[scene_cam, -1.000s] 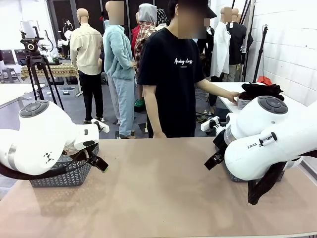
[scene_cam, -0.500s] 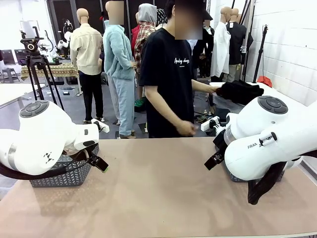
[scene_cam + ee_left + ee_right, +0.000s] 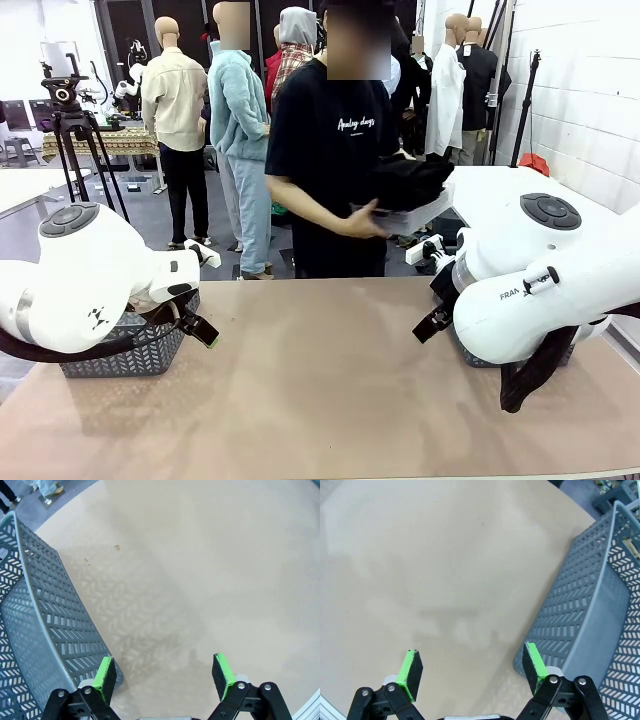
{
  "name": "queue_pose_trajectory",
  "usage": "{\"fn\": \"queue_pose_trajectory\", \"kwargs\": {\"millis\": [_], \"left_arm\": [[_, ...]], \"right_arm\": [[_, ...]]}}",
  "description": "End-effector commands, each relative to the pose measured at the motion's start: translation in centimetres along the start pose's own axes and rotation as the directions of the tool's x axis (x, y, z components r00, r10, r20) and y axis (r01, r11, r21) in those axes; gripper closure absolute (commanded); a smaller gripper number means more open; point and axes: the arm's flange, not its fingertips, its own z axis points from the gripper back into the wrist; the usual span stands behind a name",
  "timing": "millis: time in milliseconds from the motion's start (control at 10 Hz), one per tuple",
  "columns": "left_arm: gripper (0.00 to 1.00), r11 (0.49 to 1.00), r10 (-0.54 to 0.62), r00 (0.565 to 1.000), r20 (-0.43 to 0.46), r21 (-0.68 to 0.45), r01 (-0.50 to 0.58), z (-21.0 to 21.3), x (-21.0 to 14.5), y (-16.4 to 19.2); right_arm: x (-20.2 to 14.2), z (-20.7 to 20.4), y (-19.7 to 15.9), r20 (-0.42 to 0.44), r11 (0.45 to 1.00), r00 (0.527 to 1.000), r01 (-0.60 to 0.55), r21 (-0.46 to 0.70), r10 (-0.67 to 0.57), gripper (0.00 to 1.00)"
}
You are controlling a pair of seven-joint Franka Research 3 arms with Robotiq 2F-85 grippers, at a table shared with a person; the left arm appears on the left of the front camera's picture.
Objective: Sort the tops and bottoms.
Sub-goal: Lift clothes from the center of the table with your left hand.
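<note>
Black bundle (image 3: pixel 405 183) was soft, crumpled dark fabric, held by the person (image 3: pixel 330 150) against the chest above the table's far edge, right of centre, well apart from both my grippers. A pale flat layer (image 3: pixel 425 212) sat under it, touching it; couldn't tell if that was a garment or a tray. The person's hand (image 3: pixel 365 222) cupped the load from below; the other hand was hidden behind it. Far left in the front view, my left gripper (image 3: pixel 165 672) hung over bare table (image 3: pixel 320 380), jaws spread wide, nothing between the pads, one finger just beside the wall of the grey left basket (image 3: pixel 45 630). That basket was half hidden behind my left arm in the front view and its inside was cut off in the wrist view, so contents were unclear. On the right, my right gripper (image 3: pixel 472 667) was also spread wide and empty above the table, right basket (image 3: pixel 590 630) just beside one finger; my right arm covered most of that basket from the front. No other garments could be made out on the table. Versus a second earlier: the bundle had lain on the white side table (image 3: pixel 500 185) at right with the person reaching for it; it had since been carried to mid-frame. My arms and jaws hadn't moved.
</note>
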Motion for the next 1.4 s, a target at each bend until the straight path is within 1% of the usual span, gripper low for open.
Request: {"fn": "queue_pose_trajectory", "kwargs": {"millis": [0,1300], "left_arm": [[0.0,1.0,0.004,1.0,0.0,0.0,-0.004,0.0,-0.05,0.17],[0.0,1.0,0.004,1.0,0.0,0.0,-0.004,0.0,-0.05,0.17]], "right_arm": [[0.0,0.0,-0.01,0.0,1.0,1.0,0.001,0.0,-0.001,0.0],[0.0,0.0,-0.01,0.0,1.0,1.0,0.001,0.0,-0.001,0.0]]}}
